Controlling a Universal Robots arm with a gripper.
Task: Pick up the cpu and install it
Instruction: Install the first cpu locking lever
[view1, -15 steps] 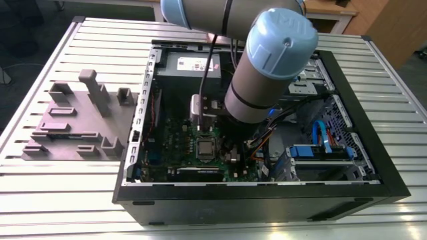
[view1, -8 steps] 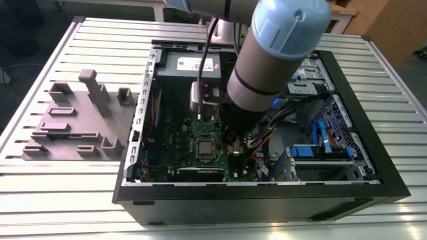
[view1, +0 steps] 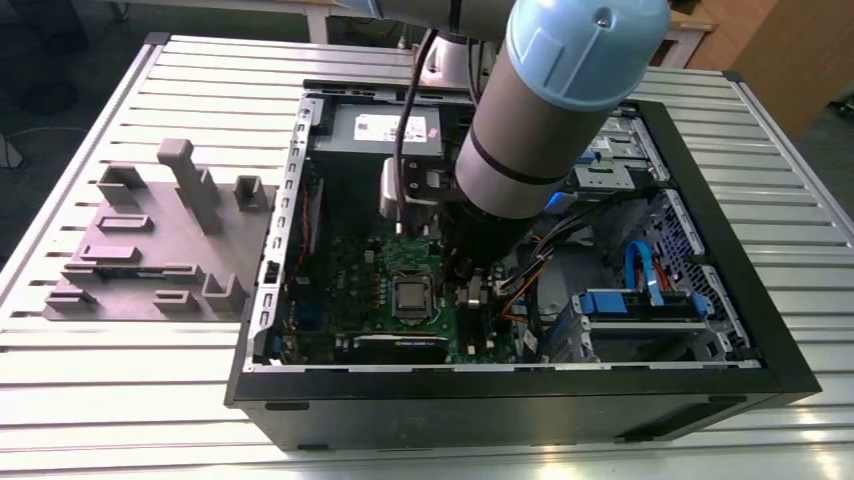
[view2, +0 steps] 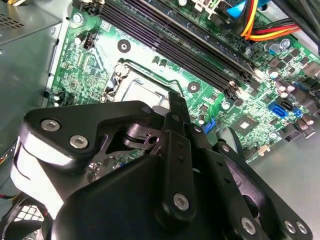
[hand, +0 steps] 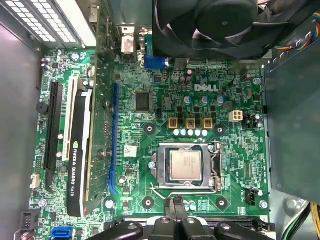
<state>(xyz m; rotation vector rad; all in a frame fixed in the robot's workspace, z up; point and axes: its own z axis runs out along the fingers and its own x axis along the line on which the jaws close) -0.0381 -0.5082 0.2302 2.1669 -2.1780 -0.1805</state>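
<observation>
Arm is down inside the open PC case (view1: 747, 385), which lies on its side on the slatted bench (view1: 107, 400). Gripper (hand: 174, 207) hangs over the motherboard (hand: 165, 107), fingertips just off the socket's edge.

The cpu (hand: 185, 165) is already lying flat in the socket (hand: 214, 165), silver top up, in the first wrist view. Socket frame looks closed around it; the thin retention lever (hand: 160, 188) runs along the socket side nearest the gripper. Nothing is over the chip.

Key relation: the fingertips sit just beside the socket on the lever side, and the cpu lies straight ahead of them, across the lever, toward the black fan (hand: 225, 20) at the board's far edge. The chip is near square, so it has no real long axis; its edges line up with the socket frame and the RAM slots (view2: 200, 55).

Fingers (view2: 177, 107): they look closed together, a single narrow tip in both wrist views, with nothing held between them. Tip is low, near the socket rim, but I can't tell whether it actually touches the lever or the board.

My read: the chip is placed, and the gripper is working at the socket latch rather than carrying anything. Grey fixture (view1: 160, 250) on the bench beside the case isn't involved.
</observation>
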